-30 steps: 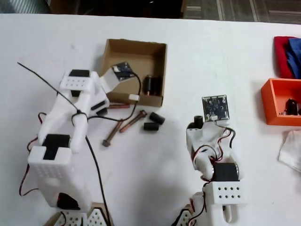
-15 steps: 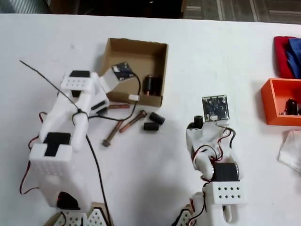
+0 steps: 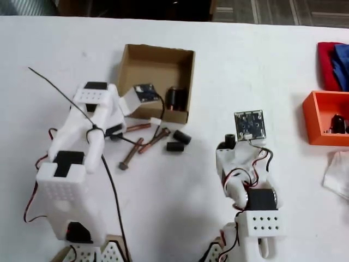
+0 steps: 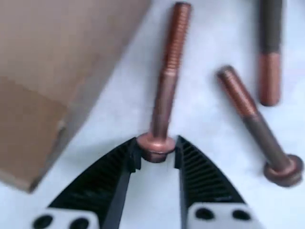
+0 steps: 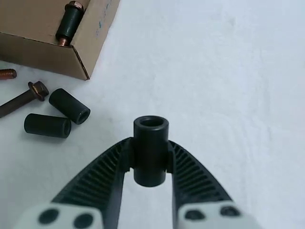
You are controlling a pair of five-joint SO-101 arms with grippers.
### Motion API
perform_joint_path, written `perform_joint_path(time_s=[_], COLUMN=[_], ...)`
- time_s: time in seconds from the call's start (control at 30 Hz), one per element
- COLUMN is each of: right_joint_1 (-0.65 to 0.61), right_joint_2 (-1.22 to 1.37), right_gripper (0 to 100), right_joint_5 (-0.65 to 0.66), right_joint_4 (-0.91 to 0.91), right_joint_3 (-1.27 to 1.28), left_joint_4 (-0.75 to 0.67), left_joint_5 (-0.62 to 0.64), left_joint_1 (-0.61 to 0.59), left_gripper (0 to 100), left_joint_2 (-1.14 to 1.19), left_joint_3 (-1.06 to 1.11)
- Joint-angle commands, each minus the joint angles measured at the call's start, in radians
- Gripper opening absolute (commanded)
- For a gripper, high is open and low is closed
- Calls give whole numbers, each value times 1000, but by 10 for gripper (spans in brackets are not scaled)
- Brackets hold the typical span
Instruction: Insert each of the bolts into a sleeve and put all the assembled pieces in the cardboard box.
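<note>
Shank pointing straight away from my left fingers [image 4: 112,176], a copper-coloured flanged bolt [image 4: 167,81] lay on the white desk [image 4: 212,28] beside the brown cardboard box [image 4: 57,57], its head pinched between them; my right fingers [image 5: 105,176] clamped a black cylindrical sleeve [image 5: 150,143] upright, well apart.

White tabletop [image 3: 262,65] spans the high view. Beyond its far edge: dark gap [image 3: 136,8], grey tiled floor [image 3: 283,11] at right, corrugated metal sheet [image 3: 24,6] at left.
</note>
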Motion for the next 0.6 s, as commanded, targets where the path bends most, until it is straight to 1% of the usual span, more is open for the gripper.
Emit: perform_joint_path(time_s=[0.0, 0.27, 0.33, 0.4, 0.5, 0.57], right_joint_1=[5, 4, 4, 4, 4, 4], right_joint_2=[-28, -28, -28, -28, -28, -28], right_gripper=[23, 23, 23, 23, 23, 23], right_joint_5=[-11, -11, -11, -11, -11, -11], right_joint_4=[-25, -25, -25, -25, -25, -25], right_joint_3=[-6, -6, -6, -6, -6, -6], left_joint_4=[83, 259, 311, 342, 316, 241], left_joint_5=[-11, -17, -20, -60, -106, -109], left_joint_1=[-8, -12, -12, -14, -26, -48], left_gripper=[53, 52, 53, 53, 54, 61], left_joint_2=[-68, -313, -371, -419, -474, -497], left_joint_3=[-12, -8, 19, 79, 206, 285])
